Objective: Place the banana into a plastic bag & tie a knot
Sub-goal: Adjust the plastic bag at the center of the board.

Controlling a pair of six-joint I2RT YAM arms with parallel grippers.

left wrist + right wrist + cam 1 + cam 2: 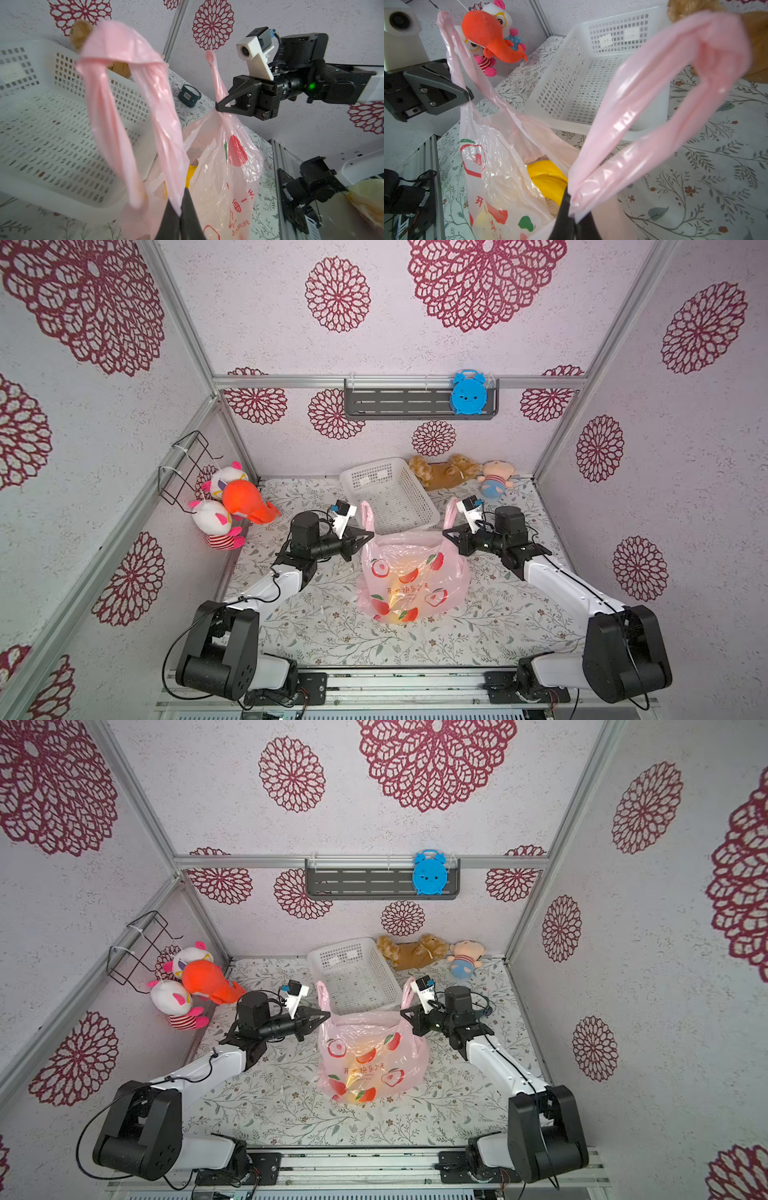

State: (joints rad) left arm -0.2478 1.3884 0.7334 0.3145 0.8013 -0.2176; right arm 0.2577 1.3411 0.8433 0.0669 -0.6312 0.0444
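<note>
**Kid:** Left wrist view, what is in your fingers?

**Me:** My left gripper [180,215] is pinched tight on one pink handle of the plastic bag [218,176]. My right gripper [217,107] squeezes the other handle. The banana [548,178] sits inside the bag, in the middle of the table [332,635].

**Kid:** What's close by?

**Me:** A white basket [390,493] is just behind the bag. An orange plush toy [245,502] is by the wall. The red letters [241,225] on the bag read "OUR LIFE".

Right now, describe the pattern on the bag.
Translucent pink bag with red-and-white fruit pictures and red characters; clearest in a top view.
</note>
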